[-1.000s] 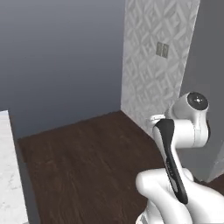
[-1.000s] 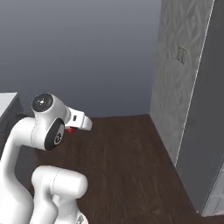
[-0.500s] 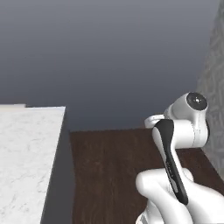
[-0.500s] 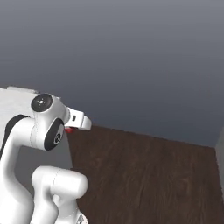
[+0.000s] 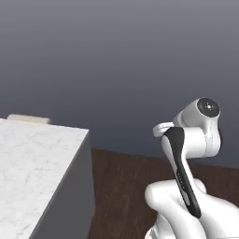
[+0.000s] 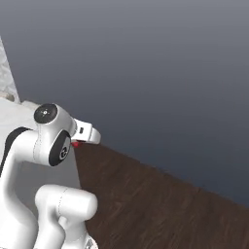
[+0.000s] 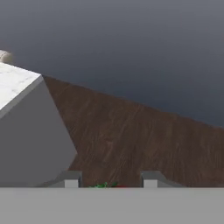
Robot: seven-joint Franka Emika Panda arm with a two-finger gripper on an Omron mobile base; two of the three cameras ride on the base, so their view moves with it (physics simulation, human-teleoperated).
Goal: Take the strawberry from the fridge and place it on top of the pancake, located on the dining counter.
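My gripper [image 7: 111, 182] is shut on the strawberry [image 7: 107, 185], whose red flesh and green leaves peek up between the two finger tips at the bottom of the hand view. From the right base view the strawberry [image 6: 75, 144] is a small red spot under the white hand, tucked close to the arm's elbow. The dining counter [image 5: 32, 161], a white marble slab with grey sides, lies to the left; its corner [image 7: 17, 85] reaches into the hand view. The pancake and the fridge are out of view.
Dark wooden floor [image 5: 121, 186] runs between the counter and a plain dark grey wall [image 6: 146, 73]. A beige stool top [image 5: 28, 119] shows just past the counter's far edge, and again as a stool top [image 7: 4, 56] in the hand view.
The whole picture has swung: the patterned wall panel has left the views and the marble counter has come in from the left. The arm keeps its folded pose with the strawberry held.
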